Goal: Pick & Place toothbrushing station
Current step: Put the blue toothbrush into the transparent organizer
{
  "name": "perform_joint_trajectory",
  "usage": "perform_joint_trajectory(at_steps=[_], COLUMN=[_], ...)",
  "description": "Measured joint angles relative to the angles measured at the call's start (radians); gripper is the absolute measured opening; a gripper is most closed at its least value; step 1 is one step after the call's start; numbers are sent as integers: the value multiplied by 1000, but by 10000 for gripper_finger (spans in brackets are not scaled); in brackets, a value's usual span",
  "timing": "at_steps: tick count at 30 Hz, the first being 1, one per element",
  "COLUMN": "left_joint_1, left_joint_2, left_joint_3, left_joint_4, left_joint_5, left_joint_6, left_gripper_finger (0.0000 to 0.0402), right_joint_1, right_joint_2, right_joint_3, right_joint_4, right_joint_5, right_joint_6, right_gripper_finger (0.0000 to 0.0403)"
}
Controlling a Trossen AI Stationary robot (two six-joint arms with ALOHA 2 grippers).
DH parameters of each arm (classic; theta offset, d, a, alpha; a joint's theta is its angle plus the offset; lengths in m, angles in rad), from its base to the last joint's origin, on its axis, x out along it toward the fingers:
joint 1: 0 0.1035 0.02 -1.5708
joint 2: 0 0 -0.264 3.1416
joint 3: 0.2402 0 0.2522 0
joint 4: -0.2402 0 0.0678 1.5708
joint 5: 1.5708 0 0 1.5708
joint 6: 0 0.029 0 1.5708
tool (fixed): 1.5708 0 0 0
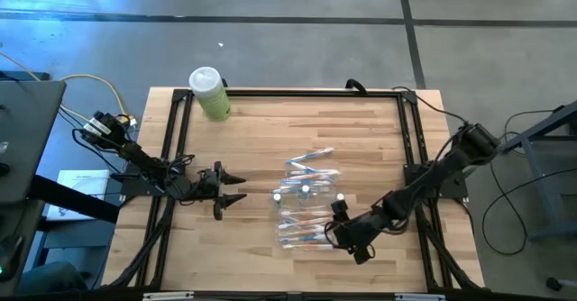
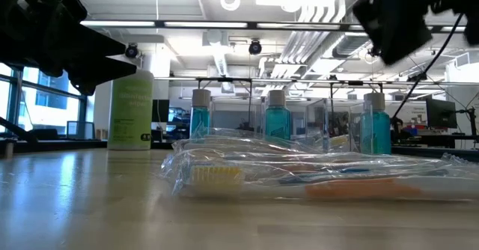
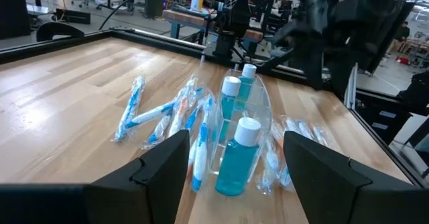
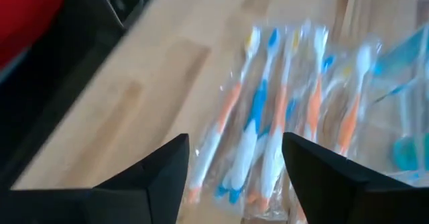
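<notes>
Right hand (image 1: 335, 231) agape above wrapped toothbrushes (image 4: 268, 130).

**Hidden, cut off, blurred**

Right wrist view: toothbrushes (image 4: 268, 123) smeared, wrapper edges unreadable; a clear holder (image 4: 409, 70) cut off at the frame edge. Low view: both arms are dark shapes cropped by the top edge, fingertips in frame; green bottle (image 2: 131, 109) label unreadable. High view: brushes in the pile (image 1: 302, 224) too small to count. Left wrist view: right arm (image 3: 342, 23) blurred, its gripper not readable; rearmost blue bottle (image 3: 247, 83) half hidden behind the nearer ones.
</notes>
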Motion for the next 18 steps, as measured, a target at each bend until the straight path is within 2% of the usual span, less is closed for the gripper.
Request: perform_joint_trajectory(at_steps=[2, 9, 18], left_joint_1=[0, 0, 0], left_joint_2=[0, 0, 0], left_joint_3=[0, 0, 0], left_joint_4=[0, 0, 0], left_joint_5=[0, 0, 14], left_joint_6=[0, 0, 0], left_gripper_finger=[237, 237, 237], right_joint_1=[-9, -80, -107], right_joint_2=[37, 74, 75], right_joint_3=[0, 0, -6], right_joint_4=[-1, 14, 14], right_joint_5=[-7, -167, -198], right_joint_6=[10, 52, 44], right_gripper_finger=[222, 199, 174])
